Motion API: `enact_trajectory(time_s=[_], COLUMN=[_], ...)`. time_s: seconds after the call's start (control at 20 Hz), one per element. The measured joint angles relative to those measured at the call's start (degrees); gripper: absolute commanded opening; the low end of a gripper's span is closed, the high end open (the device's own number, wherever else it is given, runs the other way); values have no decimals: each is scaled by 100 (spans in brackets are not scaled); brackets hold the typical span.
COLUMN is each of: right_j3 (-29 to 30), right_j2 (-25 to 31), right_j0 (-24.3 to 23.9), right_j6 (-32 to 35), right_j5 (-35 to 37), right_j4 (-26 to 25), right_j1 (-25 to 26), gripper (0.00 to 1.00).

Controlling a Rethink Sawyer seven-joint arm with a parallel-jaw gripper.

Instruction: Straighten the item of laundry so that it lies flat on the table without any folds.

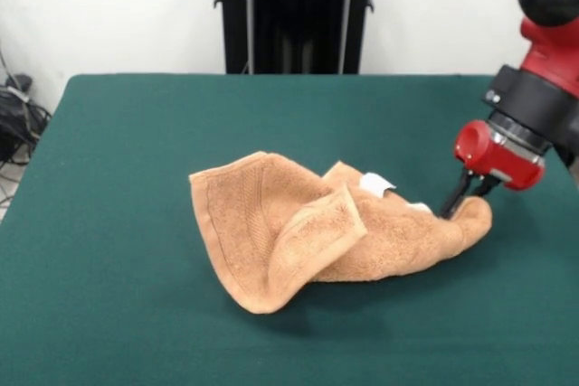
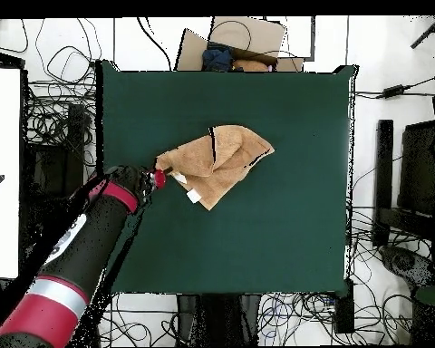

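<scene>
The table (image 1: 109, 296) carries the towel (image 1: 271, 223) near its centre, crumpled, one flap folded over its middle and a white tag (image 1: 376, 185) turned up. The gripper (image 1: 468, 198) pinches the towel's right-hand corner between narrow black fingers. Risk: a pull on that single corner may drag the whole bundle sideways, or the terry may slip free, leaving folds. The overhead view best shows the towel's outline and spare table margin; the front view alone shows the raised flap.

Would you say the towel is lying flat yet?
No: the towel is still crumpled, one flap folded over its middle.
</scene>
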Motion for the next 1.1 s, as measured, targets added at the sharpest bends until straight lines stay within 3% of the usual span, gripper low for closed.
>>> enact_trajectory(time_s=[0.55,1.1], right_j3=[-537,-1246], right_j2=[-311,-461], right_j0=[226,293], right_j6=[0,0], right_j5=[1421,2341], right_j4=[138,150], right_j1=[158,408], gripper=[0,0])
